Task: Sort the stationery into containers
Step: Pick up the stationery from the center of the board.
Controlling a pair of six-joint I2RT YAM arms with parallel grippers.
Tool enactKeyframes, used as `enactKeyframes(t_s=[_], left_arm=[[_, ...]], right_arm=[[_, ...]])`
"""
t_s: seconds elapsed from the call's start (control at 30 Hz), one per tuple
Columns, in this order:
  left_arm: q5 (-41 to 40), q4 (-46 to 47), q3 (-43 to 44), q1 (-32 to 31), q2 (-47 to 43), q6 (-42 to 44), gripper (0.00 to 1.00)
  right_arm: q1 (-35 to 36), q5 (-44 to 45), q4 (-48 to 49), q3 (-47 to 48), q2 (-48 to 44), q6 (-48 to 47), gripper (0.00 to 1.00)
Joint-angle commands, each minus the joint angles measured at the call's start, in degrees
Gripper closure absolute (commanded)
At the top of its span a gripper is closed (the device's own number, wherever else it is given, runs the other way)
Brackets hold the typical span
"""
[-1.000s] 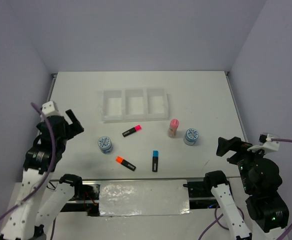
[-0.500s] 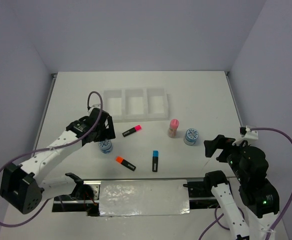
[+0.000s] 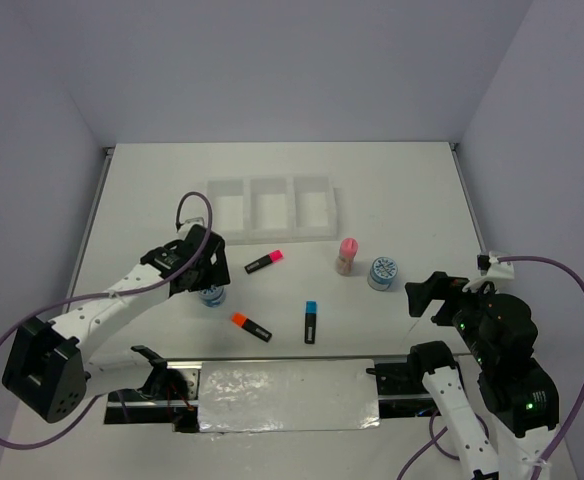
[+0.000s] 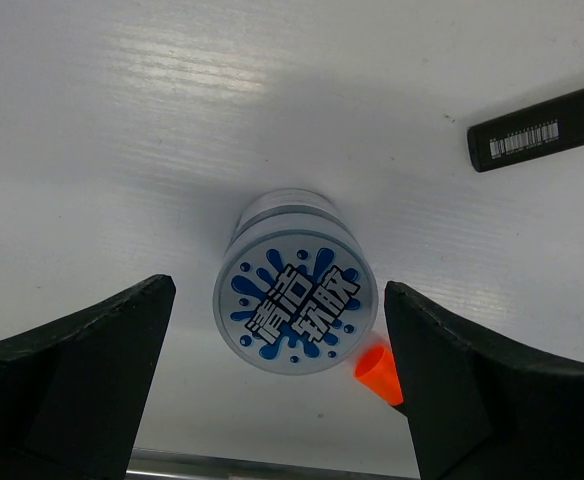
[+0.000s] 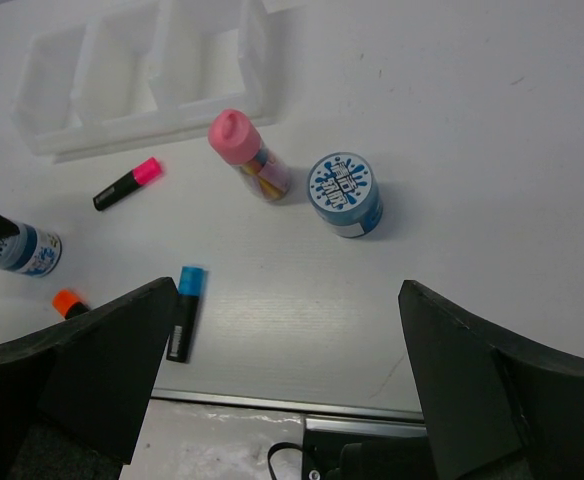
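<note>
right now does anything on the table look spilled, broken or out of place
Nothing stands out. The white tray is intact and holds nothing. The three markers, two round tubs and pink-capped cylinder sit loose on the table outside it, none spilled or broken.

**Setting:** robotics lab, enclosed test cell.

**Evidence:**
- Plain white worktop (image 3: pixel 402 190), boxed in on three sides by bare pale lavender walls (image 3: pixel 272 70).
- Two white-and-black jointed arms, left arm (image 3: pixel 102 305) and right arm (image 3: pixel 497 335), mounted side by side at the near edge beside a shiny metal plate (image 3: pixel 287 395).
- Purple cable (image 3: pixel 552 261) looped to the wrist.
- Small props set out as for a trial: divided white tray (image 3: pixel 272 236), pink-capped marker (image 3: pixel 265 262).
</note>
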Motion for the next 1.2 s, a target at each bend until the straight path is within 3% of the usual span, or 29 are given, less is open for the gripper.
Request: enactKeyframes(t_s=[0.0, 0.17, 0.27, 0.3, 0.37, 0.43, 0.53, 0.57, 0.6, 0.63, 0.67, 0.9, 1.17], left_arm=[[0.12, 2.06, -0.91, -0.65, 0.04, -1.06, 0.01], [0.56, 3.38, -2.06, -0.83, 0.12, -1.06, 0.01], [0.65, 3.82, -2.41, -1.09, 1.62, -0.62, 0.08], [0.56, 3.91, -2.58, -1.01, 1.79, -0.53, 0.16], [-0.05, 4.17, -2.67, -1.09, 2.32, -0.53, 0.20], [-0.14, 4.08, -2.50, -1.18, 2.76, -0.44, 0.31], [0.21, 4.35, -2.41, -1.18, 3.29, -0.09, 0.31], [0.64, 4.78, -2.58, -1.09, 3.46, 0.35, 0.65], [0.47, 4.53, -2.41, -1.18, 3.38, 0.09, 0.84], [0.21, 3.91, -1.71, -1.27, 3.03, -0.18, 0.97], [-0.05, 2.86, -1.18, -1.36, 2.50, -0.18, 1.00], [-4.17, -3.73, 11.81, -1.88, -1.90, 2.80, 1.00], [-9.02, -5.85, 35.01, 1.01, 14.35, 7.99, 1.00]], right_arm=[[0.43, -0.53, 2.85, -0.09, -0.53, -1.00, 0.00], [0.52, -0.53, 2.94, -0.35, -0.53, -1.00, 0.00], [0.70, -0.53, 3.02, -0.44, -0.62, -1.09, 0.00], [0.70, -0.53, 3.11, -0.44, -0.53, -1.17, 0.00], [0.70, -0.53, 3.02, -0.18, -0.35, -1.17, 0.00], [0.79, -0.53, 3.02, 0.09, -0.18, -1.17, 0.00], [0.87, -0.53, 3.02, 0.09, -0.18, -1.26, 0.00], [0.96, -0.53, 3.11, 0.09, -0.18, -1.26, 0.00], [0.96, -0.53, 3.20, -0.17, -0.26, -1.26, 0.00], [0.96, -0.53, 3.11, -0.18, -0.26, -1.09, 0.00], [0.96, -0.53, 3.11, -0.26, -0.35, -1.09, 0.00], [1.05, -0.53, 3.55, -0.18, 0.26, -1.17, 0.00], [1.22, -0.53, 3.64, 0.44, 0.70, -1.44, 0.00]])
